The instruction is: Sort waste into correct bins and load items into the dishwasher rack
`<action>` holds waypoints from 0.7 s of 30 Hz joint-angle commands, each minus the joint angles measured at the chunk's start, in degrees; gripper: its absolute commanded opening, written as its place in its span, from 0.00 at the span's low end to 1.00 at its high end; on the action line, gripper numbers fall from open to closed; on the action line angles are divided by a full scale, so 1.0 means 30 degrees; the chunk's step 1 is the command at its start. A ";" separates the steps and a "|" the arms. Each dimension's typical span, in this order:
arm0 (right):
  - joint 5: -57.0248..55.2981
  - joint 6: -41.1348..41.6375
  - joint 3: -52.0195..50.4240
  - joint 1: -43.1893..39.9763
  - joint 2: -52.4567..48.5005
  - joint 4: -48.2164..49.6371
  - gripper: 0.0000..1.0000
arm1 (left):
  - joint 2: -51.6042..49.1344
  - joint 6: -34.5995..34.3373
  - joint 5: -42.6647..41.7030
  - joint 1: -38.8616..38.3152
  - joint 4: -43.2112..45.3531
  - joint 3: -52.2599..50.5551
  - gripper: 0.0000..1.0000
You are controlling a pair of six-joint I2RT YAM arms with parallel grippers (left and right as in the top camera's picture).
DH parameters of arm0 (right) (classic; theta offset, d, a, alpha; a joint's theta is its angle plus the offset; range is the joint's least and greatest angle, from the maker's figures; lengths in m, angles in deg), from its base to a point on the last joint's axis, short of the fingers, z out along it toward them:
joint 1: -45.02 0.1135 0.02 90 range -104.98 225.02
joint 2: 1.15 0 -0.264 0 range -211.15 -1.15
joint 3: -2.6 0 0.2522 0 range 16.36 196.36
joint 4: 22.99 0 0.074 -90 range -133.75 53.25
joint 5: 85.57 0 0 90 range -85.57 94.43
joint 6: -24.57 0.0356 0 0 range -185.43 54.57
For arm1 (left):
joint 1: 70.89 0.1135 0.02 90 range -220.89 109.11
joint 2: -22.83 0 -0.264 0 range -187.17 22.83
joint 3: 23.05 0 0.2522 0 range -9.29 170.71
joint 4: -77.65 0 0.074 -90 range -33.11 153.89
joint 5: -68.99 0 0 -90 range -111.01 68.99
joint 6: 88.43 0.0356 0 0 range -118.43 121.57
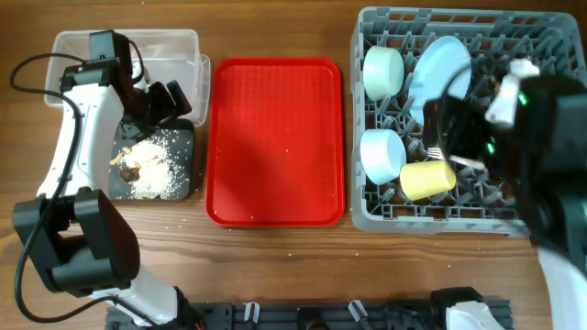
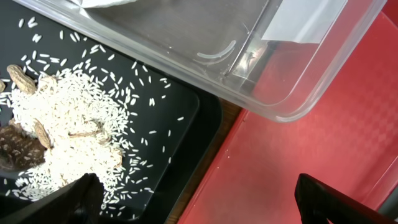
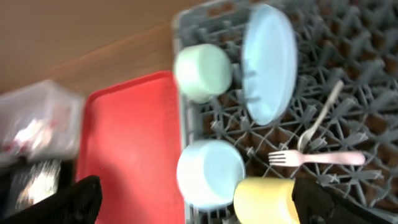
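Observation:
The grey dishwasher rack on the right holds two pale blue bowls, the light blue plate on edge, the yellow cup on its side, and a pink fork and a white spoon on the grid. My right gripper hangs open above the nearer bowl and the cup, holding nothing. On the left, rice crumbs and brown scraps lie in the black tray. My left gripper is open and empty over that tray's right edge, beside the clear tub.
The flat red tray lies between the bins and the rack, with a few stray crumbs on it. My right arm covers the rack's right side. The left arm reaches over the clear tub.

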 commanded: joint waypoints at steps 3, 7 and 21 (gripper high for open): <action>0.1858 -0.2674 0.0124 0.0022 0.2164 -0.1508 1.00 | 0.0350 -0.0240 -0.0168 0.0000 0.0000 0.0255 1.00; 0.1851 -0.2710 0.0124 0.0022 0.2732 -0.1705 1.00 | 0.0350 -0.0240 -0.0168 0.0000 -0.0007 0.0255 1.00; -0.0532 -0.5763 -0.4473 0.0080 0.3730 0.4371 1.00 | 0.0350 -0.0240 -0.0168 0.0000 -0.0007 0.0255 1.00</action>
